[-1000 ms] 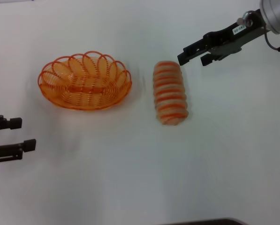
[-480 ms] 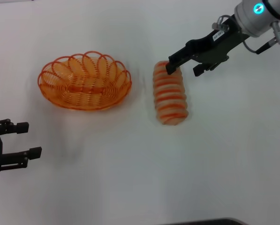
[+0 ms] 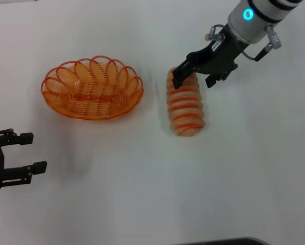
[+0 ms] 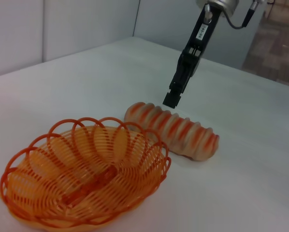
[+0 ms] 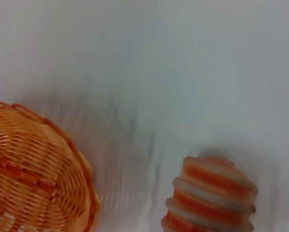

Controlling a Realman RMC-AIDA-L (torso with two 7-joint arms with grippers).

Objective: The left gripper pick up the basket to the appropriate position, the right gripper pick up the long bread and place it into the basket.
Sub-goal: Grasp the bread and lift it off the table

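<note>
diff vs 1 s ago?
The right tool swung in from the robot's right and now hovers, open, over the far end of the long bread, holding nothing. The left tool edged slightly inward, open. The basket and bread stayed put.

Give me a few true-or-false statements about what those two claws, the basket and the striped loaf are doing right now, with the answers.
1. The long bread lies inside the basket. False: it lies on the table beside the basket, which holds nothing.
2. The right gripper is over the bread's far end, jaws open. True.
3. The left gripper holds the basket. False: it is apart from the basket, nearer the robot, jaws open and holding nothing.
4. The basket stands upright on the table. True.
</note>
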